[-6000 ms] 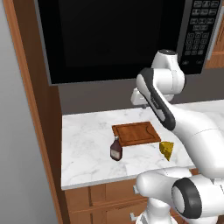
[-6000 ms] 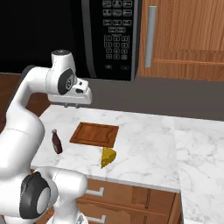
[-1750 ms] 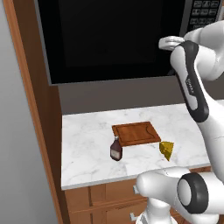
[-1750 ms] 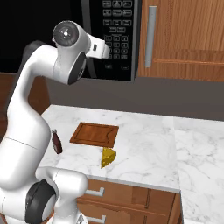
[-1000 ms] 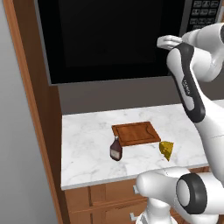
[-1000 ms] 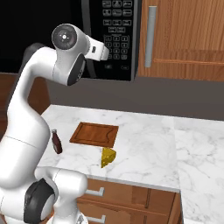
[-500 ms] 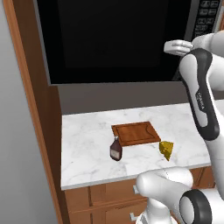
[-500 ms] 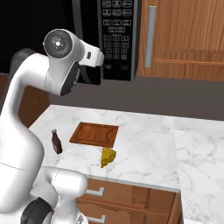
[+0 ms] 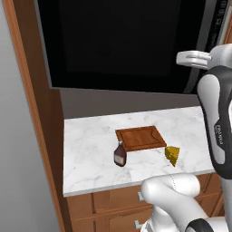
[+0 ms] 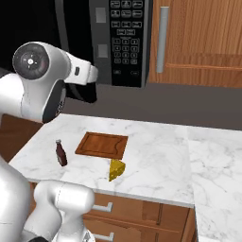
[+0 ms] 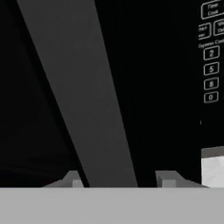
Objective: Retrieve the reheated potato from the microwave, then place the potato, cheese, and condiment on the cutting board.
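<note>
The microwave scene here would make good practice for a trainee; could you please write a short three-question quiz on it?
1. True or false: the cheese lies on the cutting board.
2. Which item stands nearest the board's left front corner in the left base view? A) the condiment B) the potato C) a cup
3. Fill in: in the hand view, the gripper faces a grey ____ of the microwave, with a fingertip on either side of it.

Key: 1. False; it sits on the counter, off the board's front right corner. 2. A. 3. Bar, probably the door handle.
</note>
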